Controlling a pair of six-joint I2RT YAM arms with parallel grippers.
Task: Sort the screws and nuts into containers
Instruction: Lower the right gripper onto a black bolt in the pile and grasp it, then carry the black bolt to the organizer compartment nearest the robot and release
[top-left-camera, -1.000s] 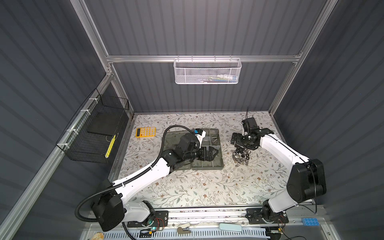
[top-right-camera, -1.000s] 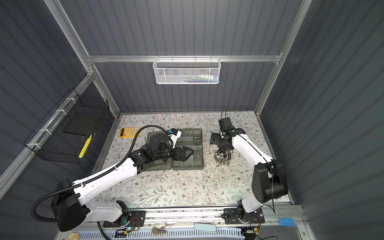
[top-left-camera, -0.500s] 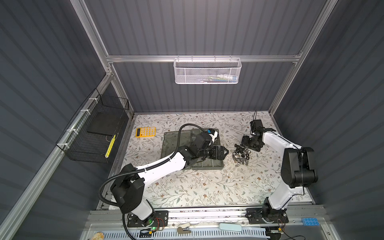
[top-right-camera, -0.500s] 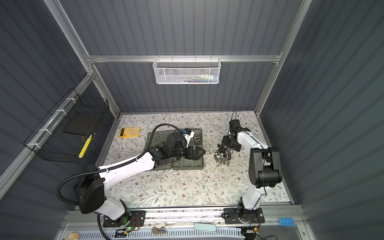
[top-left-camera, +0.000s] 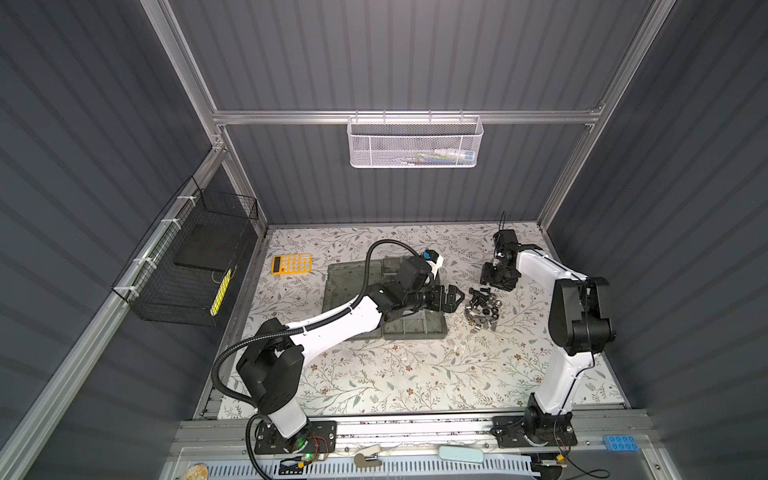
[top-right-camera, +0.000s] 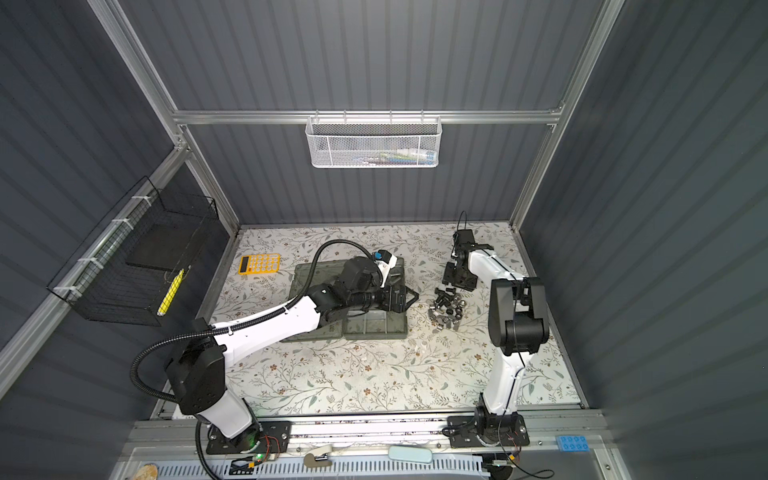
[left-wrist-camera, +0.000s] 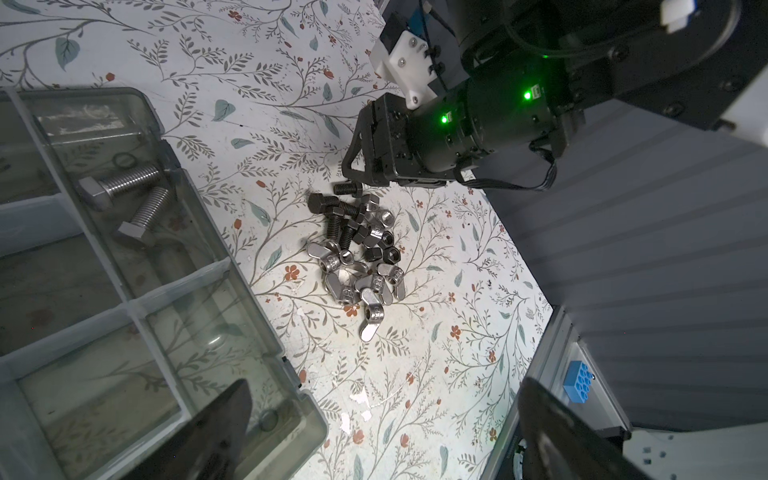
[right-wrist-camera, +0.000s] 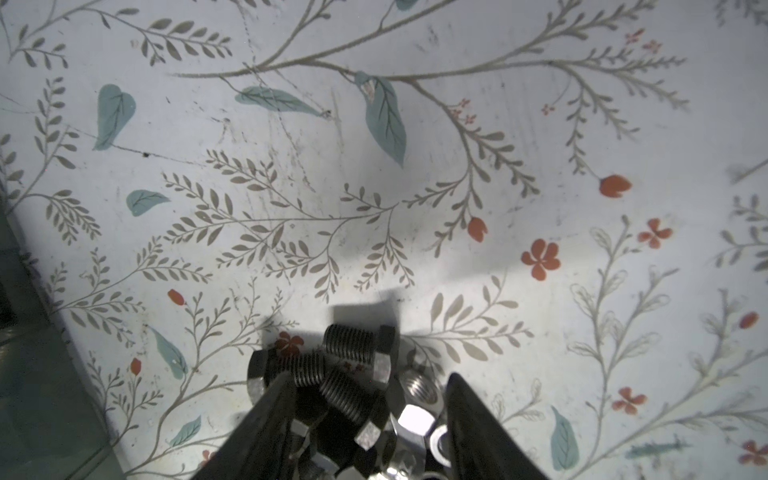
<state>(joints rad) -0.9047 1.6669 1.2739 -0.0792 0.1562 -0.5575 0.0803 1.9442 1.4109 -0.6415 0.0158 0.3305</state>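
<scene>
Several short black screws (left-wrist-camera: 336, 212) and silver wing and hex nuts (left-wrist-camera: 361, 282) heaped on floral desk (top-left-camera: 374, 374), right of centre in both top views, beside translucent grey-green divided containers (left-wrist-camera: 183, 277). Right gripper (right-wrist-camera: 370, 376) jaws half-spread, straddling screws, nothing clenched; left gripper (top-left-camera: 453, 298) jaws released. Likely stiff, slick, roll-prone: pinch shank crosswise.

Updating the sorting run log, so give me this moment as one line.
left gripper: open, by organizer case edge | right gripper: jaws apart around black screws in pile | cell: two silver screws
</scene>
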